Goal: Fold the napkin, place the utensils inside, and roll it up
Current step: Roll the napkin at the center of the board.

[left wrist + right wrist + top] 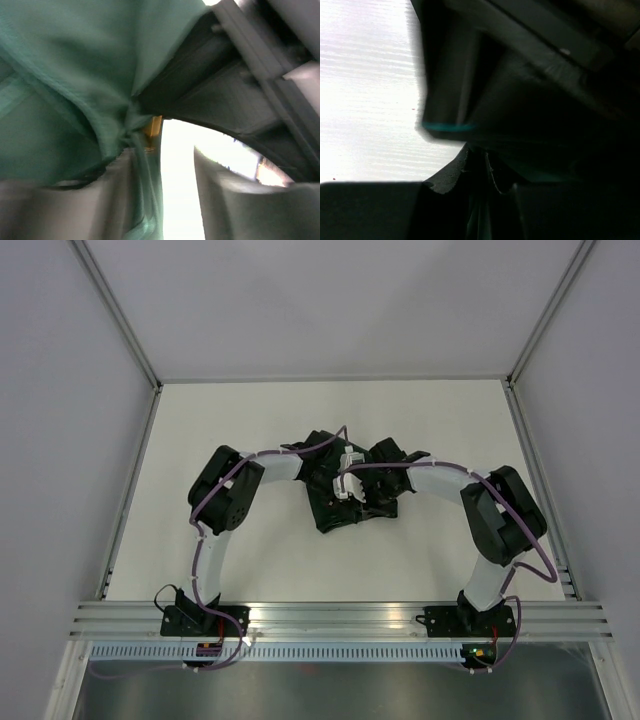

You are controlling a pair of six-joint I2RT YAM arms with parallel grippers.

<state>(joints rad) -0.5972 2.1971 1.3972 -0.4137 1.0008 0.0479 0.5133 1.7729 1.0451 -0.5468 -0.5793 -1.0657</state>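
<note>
A robotics lab test cell: two robot arms [225, 498] bolted to an aluminium rail [340, 618] edging a white table [300, 565], enclosed by plain panel walls [60, 440].

The black-and-white left arm [225, 495] and its twin, the right arm [500, 510], each strung with purple cable, bow outward at the elbows and bring their wrists together well ahead of the bases. The left claw [175, 200] has its grey fingers [235, 210] apart, with a bright gap between them. The right claw [482, 195] is too dark to tell how its jaws stand.
</note>
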